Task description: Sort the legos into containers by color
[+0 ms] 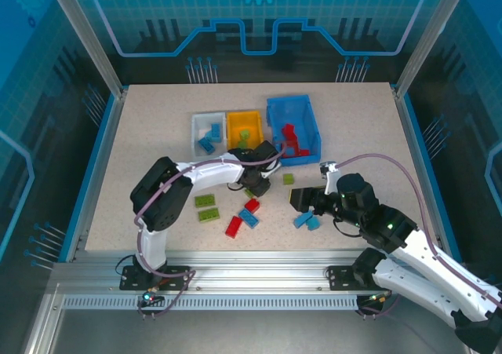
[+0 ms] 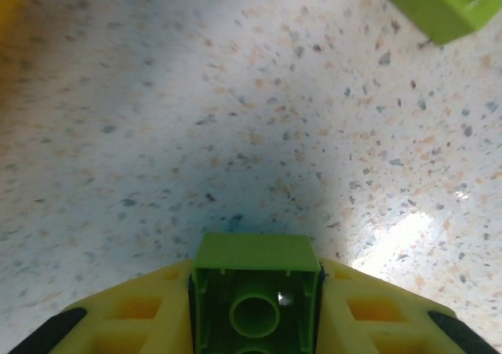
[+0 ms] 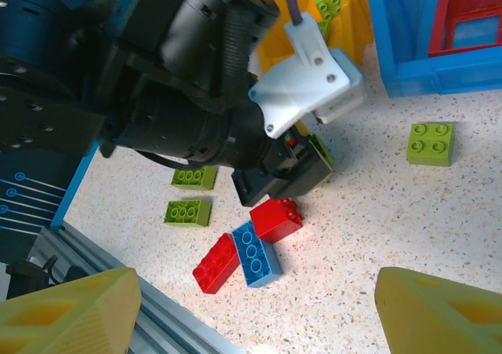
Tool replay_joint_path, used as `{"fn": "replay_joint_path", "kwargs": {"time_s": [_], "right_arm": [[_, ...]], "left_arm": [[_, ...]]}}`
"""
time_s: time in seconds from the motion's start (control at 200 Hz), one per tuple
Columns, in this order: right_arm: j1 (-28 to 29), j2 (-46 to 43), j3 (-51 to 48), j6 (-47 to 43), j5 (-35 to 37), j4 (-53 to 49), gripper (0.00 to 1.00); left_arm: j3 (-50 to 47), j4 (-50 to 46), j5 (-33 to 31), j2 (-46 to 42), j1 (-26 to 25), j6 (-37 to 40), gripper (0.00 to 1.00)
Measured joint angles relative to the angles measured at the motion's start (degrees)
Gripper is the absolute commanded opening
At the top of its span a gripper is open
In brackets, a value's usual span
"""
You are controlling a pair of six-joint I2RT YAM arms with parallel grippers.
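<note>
**Green brick in a fingertip pinch: slip risk**

Green brick [image 2: 255, 291] sits bottom centre of the left wrist view, clamped between the left gripper's [image 1: 260, 183] fingers. The hold looks close to the tips, so it could twist out on the way to the yellow bin [image 1: 252, 122], upper centre of the top view. Right gripper [image 3: 255, 291], fingers spread and empty, sits near, just right of centre. Clash risk if both move.

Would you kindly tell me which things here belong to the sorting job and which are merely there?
Job:
- white bin, yellow bin, blue bin
- loose bricks on the table
- green brick shut in the left gripper
- open right gripper

Merely there:
- purple cable
- aluminium rail
</note>
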Motion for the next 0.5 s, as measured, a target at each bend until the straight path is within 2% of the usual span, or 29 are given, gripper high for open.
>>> {"fn": "replay_joint_path", "kwargs": {"time_s": [0.1, 0.255, 0.375, 0.5], "right_arm": [[0.0, 2.03, 0.42, -1.03, -0.39, 0.96, 0.8], [0.0, 8.33, 3.76, -4.11, -1.7, 3.67, 0.81], [0.0, 13.05, 8.37, -6.47, -1.9, 5.79, 0.81], [-0.02, 16.55, 12.35, -7.89, -2.14, 8.0, 0.81]], "left_arm": [[0.76, -0.09, 0.22, -4.48, 2.56, -2.78, 0.3], [6.71, 0.52, 3.56, -9.29, 10.36, -8.22, 0.29], [12.24, 1.77, 6.54, -8.74, 15.63, -12.2, 0.28], [18.47, 2.47, 8.79, -4.42, 18.12, -15.76, 0.27]]}}
